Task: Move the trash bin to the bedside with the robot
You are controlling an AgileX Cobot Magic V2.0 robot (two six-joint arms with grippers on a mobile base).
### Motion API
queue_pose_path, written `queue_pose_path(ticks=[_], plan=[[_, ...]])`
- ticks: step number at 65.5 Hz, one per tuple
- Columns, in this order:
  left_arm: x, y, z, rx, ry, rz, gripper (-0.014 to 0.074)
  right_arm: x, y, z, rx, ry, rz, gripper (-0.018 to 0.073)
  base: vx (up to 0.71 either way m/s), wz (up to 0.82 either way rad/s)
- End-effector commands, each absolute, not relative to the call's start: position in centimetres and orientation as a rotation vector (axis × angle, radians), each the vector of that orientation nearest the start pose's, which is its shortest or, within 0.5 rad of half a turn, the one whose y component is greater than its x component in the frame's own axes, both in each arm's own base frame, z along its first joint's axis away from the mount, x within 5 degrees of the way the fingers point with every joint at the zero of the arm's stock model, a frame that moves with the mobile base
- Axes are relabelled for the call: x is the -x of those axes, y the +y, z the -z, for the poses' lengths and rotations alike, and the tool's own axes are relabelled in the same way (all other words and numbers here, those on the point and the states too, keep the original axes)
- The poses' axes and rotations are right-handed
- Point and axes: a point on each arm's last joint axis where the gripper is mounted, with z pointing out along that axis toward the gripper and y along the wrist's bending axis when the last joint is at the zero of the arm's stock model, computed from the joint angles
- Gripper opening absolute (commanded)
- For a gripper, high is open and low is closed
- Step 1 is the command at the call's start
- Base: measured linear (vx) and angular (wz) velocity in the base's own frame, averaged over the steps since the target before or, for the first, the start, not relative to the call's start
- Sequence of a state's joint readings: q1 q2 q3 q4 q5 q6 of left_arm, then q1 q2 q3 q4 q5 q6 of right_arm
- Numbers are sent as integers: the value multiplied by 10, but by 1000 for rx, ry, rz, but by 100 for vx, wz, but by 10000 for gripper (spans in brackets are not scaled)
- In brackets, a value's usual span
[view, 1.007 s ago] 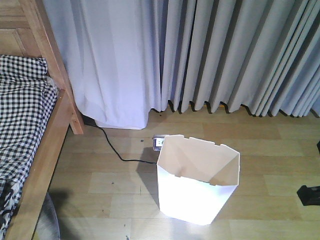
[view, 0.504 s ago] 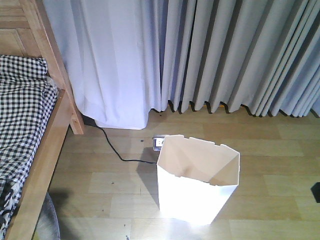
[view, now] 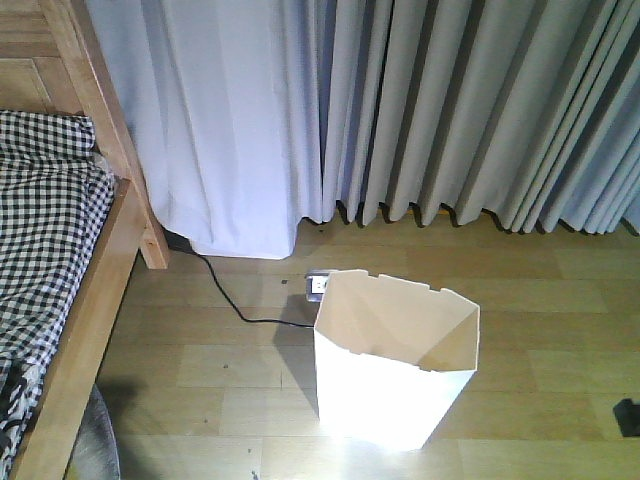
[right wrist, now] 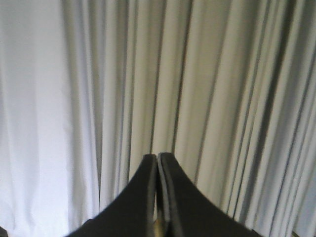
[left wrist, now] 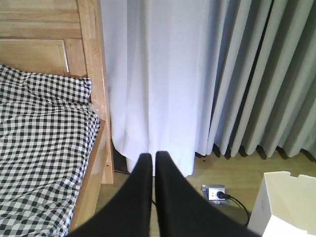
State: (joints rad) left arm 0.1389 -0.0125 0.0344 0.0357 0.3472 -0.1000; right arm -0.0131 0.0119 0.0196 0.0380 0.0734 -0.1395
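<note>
Left fingers (left wrist: pixel 153 157) pressed together, right fingers (right wrist: pixel 157 158) likewise, both empty.

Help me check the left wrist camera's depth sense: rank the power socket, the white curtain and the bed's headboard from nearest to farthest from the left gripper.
In the left wrist view, from the shut left gripper:
1. Power socket, on the floor just right of the fingers.
2. White curtain, hanging straight ahead, behind the socket.
3. Headboard, far up on the left, past the checked bedding.
</note>
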Motion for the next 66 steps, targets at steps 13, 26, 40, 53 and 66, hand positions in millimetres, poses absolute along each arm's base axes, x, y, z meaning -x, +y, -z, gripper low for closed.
queue_pose_path(ticks=[13, 26, 40, 53, 66], plan=[[-53, 8, -176, 191, 1766, -54, -6, -56, -3, -204, 14, 1483, 112, -9, 0, 0], [-53, 8, -176, 191, 1766, -54, -6, -56, -3, -204, 9, 1484, 104, -9, 0, 0], [-53, 8, -176, 191, 1766, -54, -6, -56, -3, -204, 5, 1484, 100, -9, 0, 0], [-53, 8, -176, 191, 1766, -54, -6, -56, -3, -204, 7, 1485, 102, -9, 0, 0], [-53, 8, -176, 191, 1766, -54, -6, -56, -3, -203, 7, 1486, 102, -9, 0, 0]])
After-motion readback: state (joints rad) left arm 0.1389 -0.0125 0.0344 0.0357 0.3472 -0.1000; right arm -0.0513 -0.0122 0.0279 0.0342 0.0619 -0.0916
